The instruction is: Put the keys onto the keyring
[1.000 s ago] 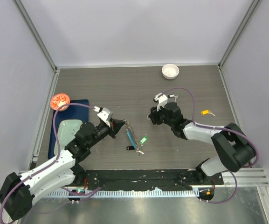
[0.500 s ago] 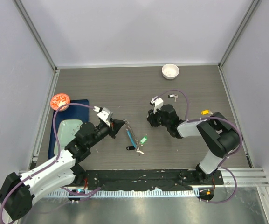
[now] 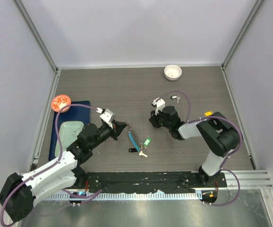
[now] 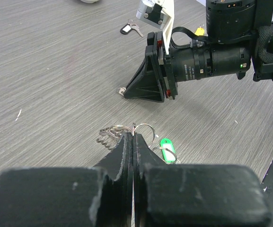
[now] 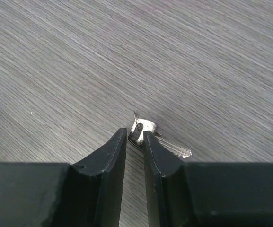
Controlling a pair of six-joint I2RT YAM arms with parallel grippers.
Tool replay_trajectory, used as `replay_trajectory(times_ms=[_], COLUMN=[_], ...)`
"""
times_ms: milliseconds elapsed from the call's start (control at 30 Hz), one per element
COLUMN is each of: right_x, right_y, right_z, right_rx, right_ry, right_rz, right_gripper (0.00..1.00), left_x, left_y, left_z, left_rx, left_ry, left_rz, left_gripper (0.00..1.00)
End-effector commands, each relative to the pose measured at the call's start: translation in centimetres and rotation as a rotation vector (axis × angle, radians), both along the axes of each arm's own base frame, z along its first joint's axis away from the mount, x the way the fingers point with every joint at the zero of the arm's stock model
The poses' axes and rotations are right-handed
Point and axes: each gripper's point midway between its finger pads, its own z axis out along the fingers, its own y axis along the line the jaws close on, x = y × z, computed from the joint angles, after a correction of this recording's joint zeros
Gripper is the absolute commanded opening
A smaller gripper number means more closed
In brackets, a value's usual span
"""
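The left gripper (image 3: 123, 126) is pressed together on the keyring (image 3: 132, 137), which trails toward 5 o'clock past 2 tagged keys (image 3: 146, 141). At the keyring's 2 o'clock, the right gripper (image 5: 135, 134) closely flanks the head of a plain silver key (image 5: 161, 140) lying on the table (image 3: 93, 85); I cannot tell whether it pinches.

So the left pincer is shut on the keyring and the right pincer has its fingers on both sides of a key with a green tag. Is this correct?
Not quite: the key that the right pincer straddles is plain silver, with no tag; the right wrist view shows it. The left pincer is indeed shut on the keyring.
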Motion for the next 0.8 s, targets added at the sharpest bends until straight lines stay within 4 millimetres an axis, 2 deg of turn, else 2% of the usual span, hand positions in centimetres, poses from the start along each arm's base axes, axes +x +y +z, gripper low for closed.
replay_trajectory(times_ms=[0,300,767], right_x=[1.85,2.23,2.49], right_y=[0.83,0.34,0.79], right_z=[2.48,2.66,2.4], right_rx=[0.038,0.008,-0.002], right_ry=[-0.096,-0.116,-0.111], right_rz=[-0.002,-0.018,0.004], right_gripper=[0.27,0.27,0.26], left_x=[0.29,0.27,0.23], left_y=[-0.49,-0.57,-0.64], left_z=[2.34,2.45,2.48], left_rx=[-0.039,-0.04,-0.041], left_ry=[-0.065,-0.066,-0.067], left_rz=[-0.012,-0.016,-0.019], left_gripper=[0.0,0.0,0.0])
